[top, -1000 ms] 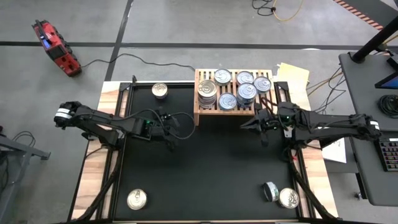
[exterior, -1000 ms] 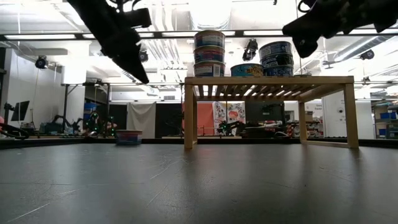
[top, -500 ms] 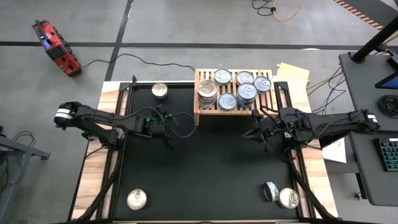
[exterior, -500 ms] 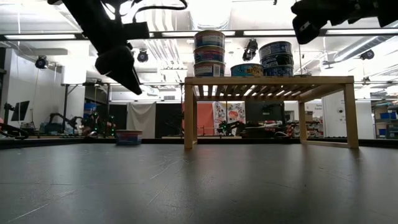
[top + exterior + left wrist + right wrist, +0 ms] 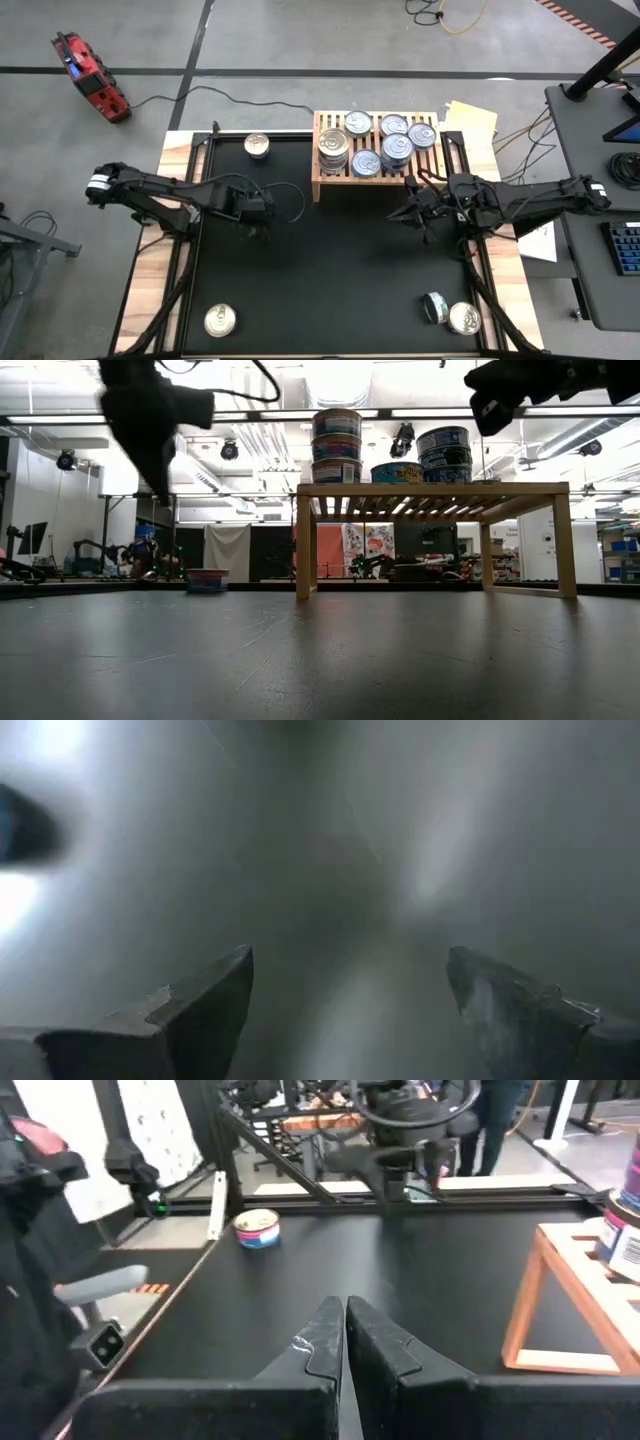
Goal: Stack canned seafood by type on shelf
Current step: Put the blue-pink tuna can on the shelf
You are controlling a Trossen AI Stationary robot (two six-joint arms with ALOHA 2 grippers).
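Shelf sits at the mat's far edge, long axis running left-right, tins stacked on top. Left gripper hovers empty with fingers spread wide; right gripper has its fingers pressed together, empty. Only the high view shows a tipped can near the front-right corner — low view misses it.

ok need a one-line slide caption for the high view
Both arms hover empty over the black mat, left gripper open, right gripper shut, before the wooden shelf of stacked tins; four tins remain unshelved.
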